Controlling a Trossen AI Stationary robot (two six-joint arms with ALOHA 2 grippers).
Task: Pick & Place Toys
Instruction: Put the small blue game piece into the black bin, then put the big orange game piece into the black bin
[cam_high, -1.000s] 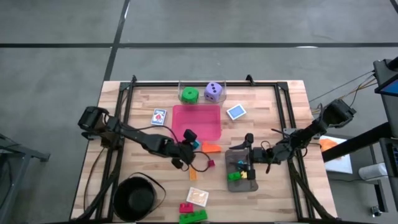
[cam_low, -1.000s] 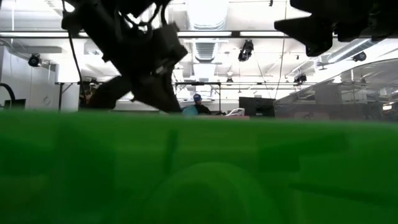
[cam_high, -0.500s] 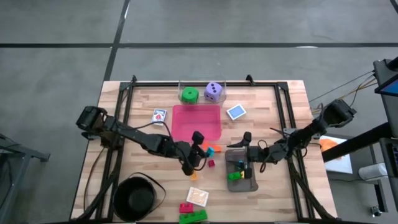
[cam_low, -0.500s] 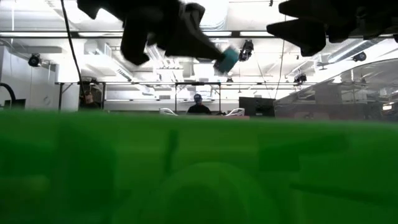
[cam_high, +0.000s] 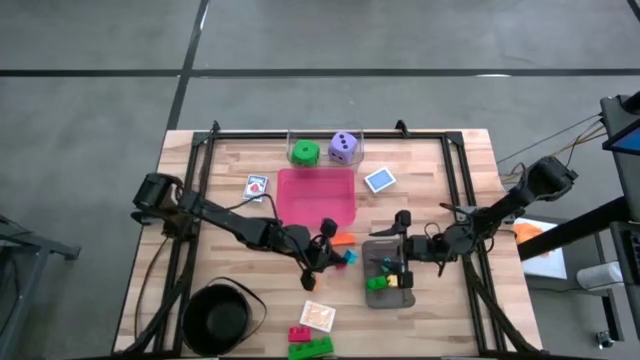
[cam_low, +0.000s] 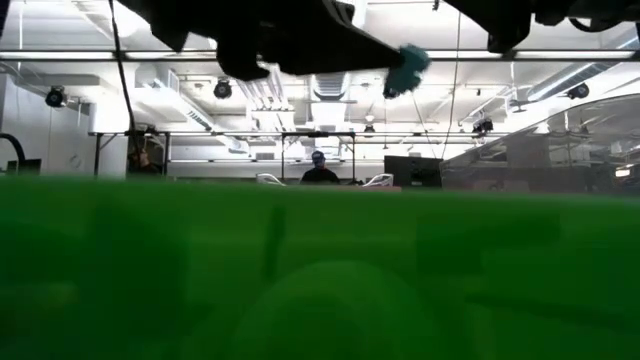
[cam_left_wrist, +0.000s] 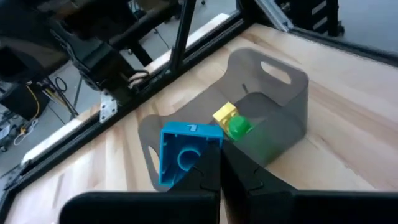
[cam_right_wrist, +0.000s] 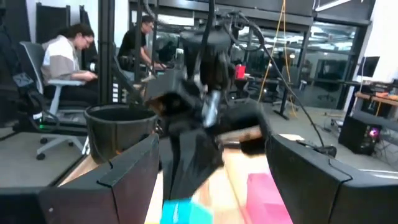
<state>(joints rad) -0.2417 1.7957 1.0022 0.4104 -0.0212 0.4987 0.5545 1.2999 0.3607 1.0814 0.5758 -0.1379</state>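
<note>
My left gripper is shut on a small blue brick and hangs above the table just left of the grey tray. A yellow brick and a green brick lie in that tray. My right gripper stands open over the tray's far end with nothing between its fingers. In the low view the blue brick shows high up at the tip of the left gripper. My left gripper pinches the blue brick by one lower corner between its two fingers, at their free ends. The fingers point toward the table's right edge, slanting a little down. The brick is lifted clear, its hollow underside toward the wrist camera.
A pink tray lies mid-table, and a clear tray behind it holds a green die and a purple die. Blue cards, an orange brick, an orange card, a red brick and a green brick lie about. A black bowl sits near left.
My left gripper has risen and gone toward the grey tray with the blue brick, tipping from pointing down to nearly level. The brick has come up clear of the table with it. My right gripper has risen a little, still open.
</note>
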